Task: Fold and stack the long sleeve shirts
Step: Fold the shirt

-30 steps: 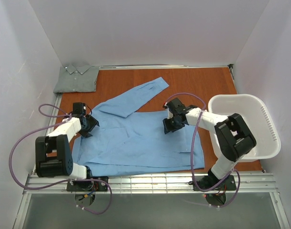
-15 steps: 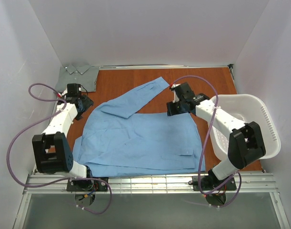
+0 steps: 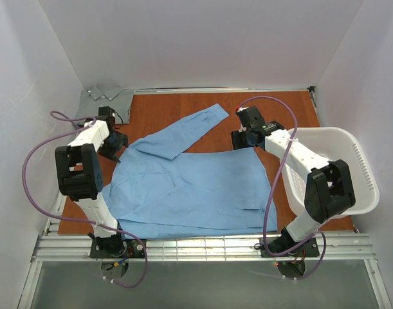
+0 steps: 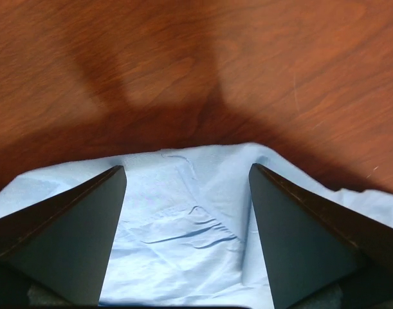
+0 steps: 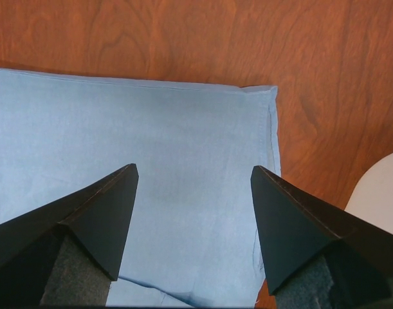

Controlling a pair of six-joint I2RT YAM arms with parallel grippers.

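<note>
The light blue shirt [image 3: 190, 187] lies spread flat on the wooden table, one sleeve [image 3: 196, 122] folded across towards the back. The grey-green shirt [image 3: 112, 95] lies folded in the back left corner, partly behind the left arm. My left gripper [image 3: 112, 145] is open at the blue shirt's far left corner; in the left wrist view [image 4: 186, 170] the blue cloth [image 4: 183, 225] lies between its fingers. My right gripper [image 3: 244, 139] is open above the shirt's far right corner; in the right wrist view [image 5: 193, 170] that corner [image 5: 264, 96] lies flat below.
A white plastic laundry basket [image 3: 362, 164] stands at the table's right edge, under the right arm's elbow; its rim shows in the right wrist view [image 5: 383, 187]. White walls close in the back and sides. Purple cables loop off both arms.
Both grippers have moved towards the back, the left to the shirt's far left corner, the right to its far right corner. The blue shirt lies much as before.
</note>
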